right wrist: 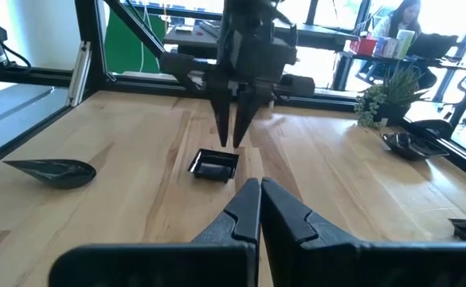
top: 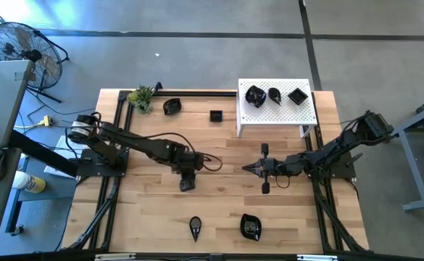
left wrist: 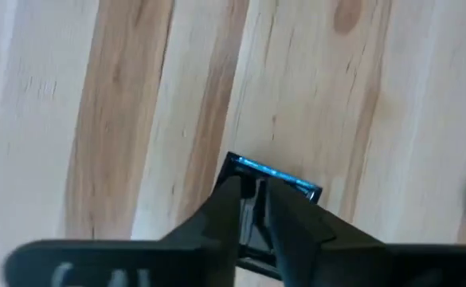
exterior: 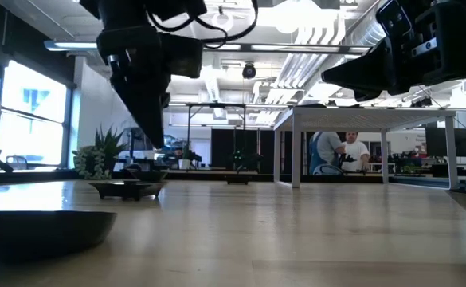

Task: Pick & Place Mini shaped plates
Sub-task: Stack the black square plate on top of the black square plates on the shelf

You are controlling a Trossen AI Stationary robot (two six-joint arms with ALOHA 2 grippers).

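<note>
Right wrist view: left gripper [right wrist: 237, 137], fingers nearly pressed together, hovers above small glossy black square plate [right wrist: 213, 167]; likely slippery, rigid—pinch its twelve-o'clock rim.

Bench [top: 154, 217]: pale wood planks under my arms, edged by a black frame.
Back edge: a small green plant [top: 140, 96], a rounded black dish [top: 172, 106], a square dish [top: 216, 115].
Back right: white perforated platform [top: 277, 114] standing on the bench.
Middle: square dish [right wrist: 213, 166].
Front edge: teardrop dish [top: 195, 228], wavy dish [top: 250, 227].
</note>
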